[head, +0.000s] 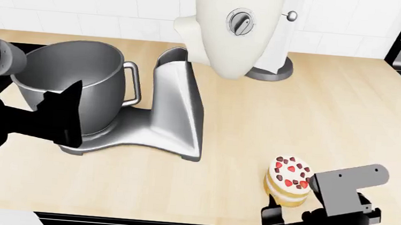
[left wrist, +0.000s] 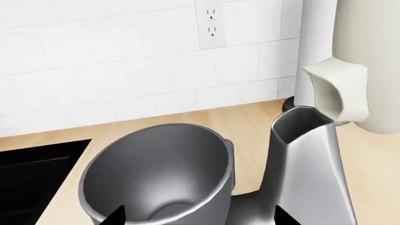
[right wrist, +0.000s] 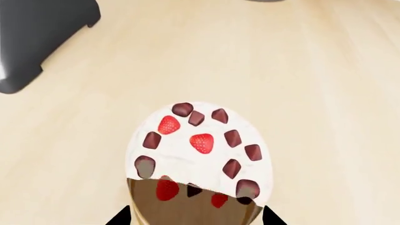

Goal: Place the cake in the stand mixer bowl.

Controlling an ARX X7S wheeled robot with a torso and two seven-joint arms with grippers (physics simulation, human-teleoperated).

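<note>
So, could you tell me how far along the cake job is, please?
Nothing is finished: the bowl looks empty in the left wrist view. In hand: the right pincer is at the cake on the counter, tips either side; a grip cannot be confirmed. Left: lift, carry it over and set it in the bowl.

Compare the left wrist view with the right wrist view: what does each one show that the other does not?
Only the left wrist view shows the deep brushed-steel mixer bowl, the cream mixer head and the white tiled wall with an outlet. Only the right wrist view shows the small round cream-topped cake with strawberries and chocolate pieces. Both show the light wooden counter.
</note>
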